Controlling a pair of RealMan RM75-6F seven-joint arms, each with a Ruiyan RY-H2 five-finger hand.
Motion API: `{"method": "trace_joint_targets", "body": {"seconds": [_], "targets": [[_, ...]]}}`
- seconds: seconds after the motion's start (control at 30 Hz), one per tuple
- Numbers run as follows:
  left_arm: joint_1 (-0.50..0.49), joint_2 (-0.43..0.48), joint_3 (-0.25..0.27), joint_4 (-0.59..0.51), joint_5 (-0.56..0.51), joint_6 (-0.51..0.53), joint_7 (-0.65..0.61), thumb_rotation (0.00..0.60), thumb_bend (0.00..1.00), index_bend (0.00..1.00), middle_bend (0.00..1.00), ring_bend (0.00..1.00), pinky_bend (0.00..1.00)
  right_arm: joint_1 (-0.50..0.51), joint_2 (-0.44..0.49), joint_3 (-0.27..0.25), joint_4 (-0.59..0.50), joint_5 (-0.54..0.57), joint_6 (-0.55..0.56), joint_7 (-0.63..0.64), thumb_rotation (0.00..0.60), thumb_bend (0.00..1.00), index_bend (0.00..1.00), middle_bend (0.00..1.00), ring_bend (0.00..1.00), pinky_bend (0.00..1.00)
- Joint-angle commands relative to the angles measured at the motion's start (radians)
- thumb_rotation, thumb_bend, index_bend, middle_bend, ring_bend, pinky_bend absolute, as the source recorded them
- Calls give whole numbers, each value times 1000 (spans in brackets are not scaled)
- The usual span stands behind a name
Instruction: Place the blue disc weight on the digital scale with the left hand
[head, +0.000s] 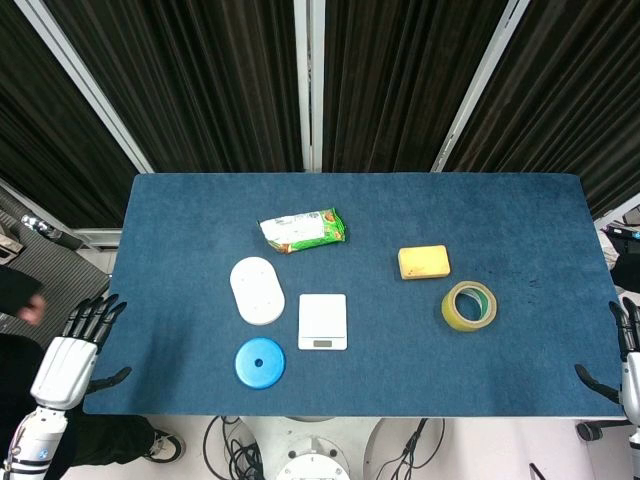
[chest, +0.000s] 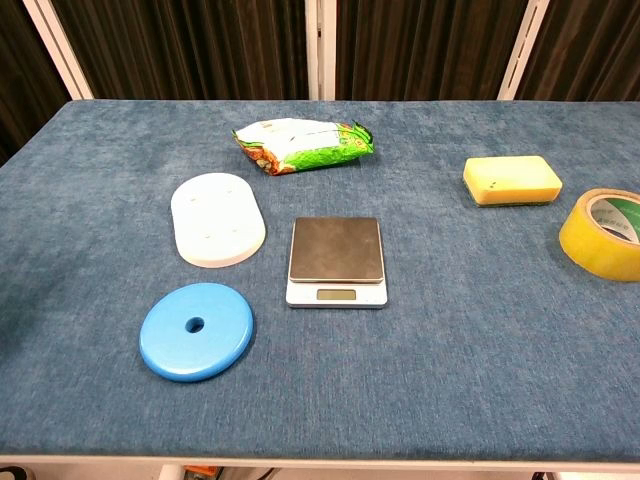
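Two hands show only in the head view, both at the near corners of the table (head: 180, 200), well apart from the scale (head: 322, 321). The left hand (head: 75, 345) hangs at the near left edge with its fingers (head: 95, 312) spread and straight and the thumb out to the side, holding nothing. The right hand (head: 622, 360) is cut off by the picture's edge at the near right corner; a thumb juts toward the cloth and dark fingers point away, apart and empty as far as can be seen.

The scale lies flat near the middle of the blue cloth, its bare plate facing up and its display on the near side. The disc (head: 260, 362) lies flat on the cloth just beside the scale's near left corner, apart from it, with its centre hole showing. A white oval plate (head: 257, 290) rests to the left of the scale, beyond the disc. A green snack bag (head: 303, 230) lies beyond the scale, slightly to its left. To the right of the scale, well apart, sits a yellow sponge (head: 424, 262), and nearer than that a roll of yellowish tape (head: 469, 305) lies flat.
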Motion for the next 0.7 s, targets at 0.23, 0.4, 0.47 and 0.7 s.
{"method": "trace_joint_targets", "body": {"seconds": [0.23,0.4,0.47,0.7], "targets": [[-2,5,6,-21,11,-7,22,600,112,73,22,0,2,0,-2,4,12,-6,-11,17,600,59,0,0,0,0],[-20,8,11,-46,40,-22,47,600,112,73,22,0,2,-6,7,12,9,-5,-4,35,600,59,0,0,0,0],[-37,9,10,-62,58,-38,54,600,113,73,22,0,3,-7,10,18,10,-1,-3,42,600,59,0,0,0,0],[-150,-8,24,-146,141,-175,28,600,135,73,25,0,3,-5,12,30,15,19,-24,60,600,66,0,0,0,0]]}}
